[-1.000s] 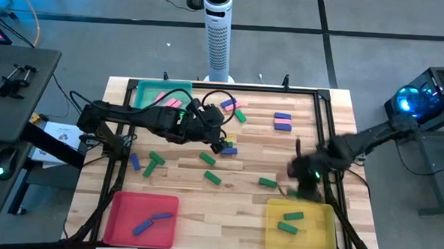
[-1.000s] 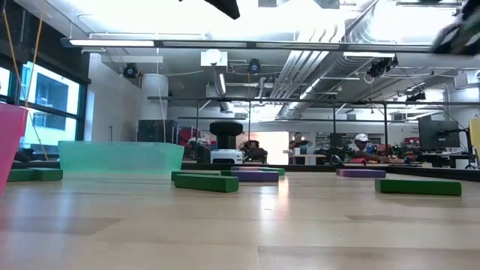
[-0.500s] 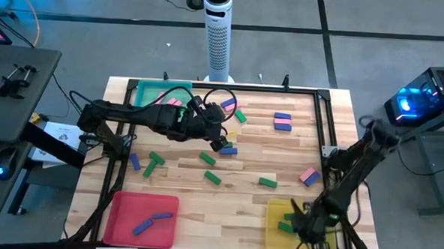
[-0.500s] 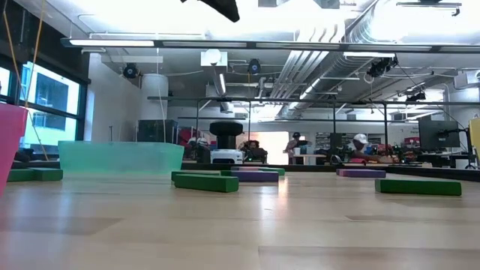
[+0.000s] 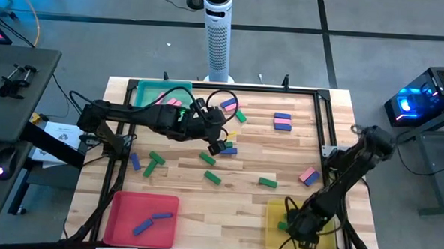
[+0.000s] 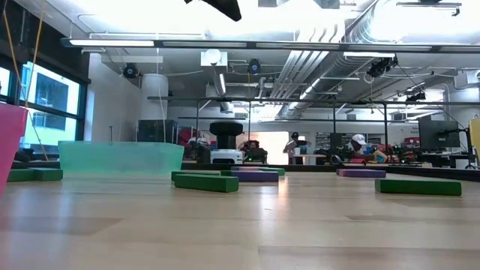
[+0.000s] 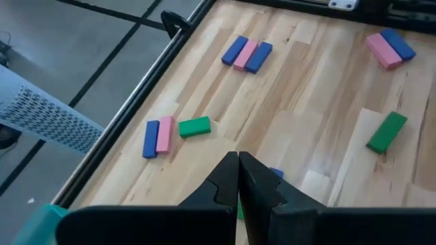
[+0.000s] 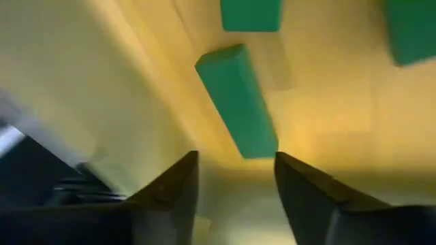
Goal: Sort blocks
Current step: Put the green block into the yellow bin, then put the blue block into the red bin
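Wooden desk (image 5: 182, 184) first: the left pincer (image 5: 219, 145) hangs clenched and empty over scattered blocks (image 5: 212, 169) mid-desk, while the right pincer (image 8: 235, 180), released above a green block (image 8: 238, 102) inside the yellow tray (image 5: 273, 232), should lift straight (fingers wide) without nudging it.

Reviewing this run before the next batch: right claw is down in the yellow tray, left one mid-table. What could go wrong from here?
1. The right claw is open low inside the yellow tray, just over a green block; lifting out, it could nudge that block or catch the tray wall.
2. The left claw is shut above crowded blocks; the blue block right beside its tips could get pushed while it descends.
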`<state>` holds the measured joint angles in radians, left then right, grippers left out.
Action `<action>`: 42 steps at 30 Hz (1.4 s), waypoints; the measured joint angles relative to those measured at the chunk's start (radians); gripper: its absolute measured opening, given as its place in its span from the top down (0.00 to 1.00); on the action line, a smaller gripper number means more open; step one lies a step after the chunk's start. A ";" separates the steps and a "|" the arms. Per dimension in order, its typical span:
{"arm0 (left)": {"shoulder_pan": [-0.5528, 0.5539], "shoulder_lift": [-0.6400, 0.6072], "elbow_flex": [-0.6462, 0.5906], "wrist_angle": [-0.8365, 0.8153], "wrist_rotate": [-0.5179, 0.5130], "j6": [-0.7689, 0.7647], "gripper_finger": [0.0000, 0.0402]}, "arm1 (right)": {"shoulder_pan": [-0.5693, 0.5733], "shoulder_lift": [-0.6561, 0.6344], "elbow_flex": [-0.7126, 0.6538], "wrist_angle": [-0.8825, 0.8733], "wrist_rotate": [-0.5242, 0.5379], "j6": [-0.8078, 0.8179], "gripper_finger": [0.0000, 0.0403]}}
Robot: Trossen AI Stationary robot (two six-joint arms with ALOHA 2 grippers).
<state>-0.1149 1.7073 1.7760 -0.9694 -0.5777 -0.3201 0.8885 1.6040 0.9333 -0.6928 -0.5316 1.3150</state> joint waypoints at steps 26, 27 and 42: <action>-0.180 -0.012 0.000 -0.063 -0.019 -0.119 1.00 | -0.713 -0.414 0.001 -0.572 0.313 -0.620 0.48; -0.184 -0.012 0.000 -0.063 -0.027 -0.137 1.00 | -0.734 -0.382 0.001 -0.578 0.315 -0.691 0.48; -0.180 -0.023 0.000 -0.082 -0.095 -0.349 1.00 | -0.712 -0.195 -0.188 -0.545 0.318 -0.979 0.48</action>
<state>-0.2946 1.6848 1.7760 -1.0510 -0.6729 -0.6689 0.1768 1.4085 0.7457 -1.2381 -0.2140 0.3362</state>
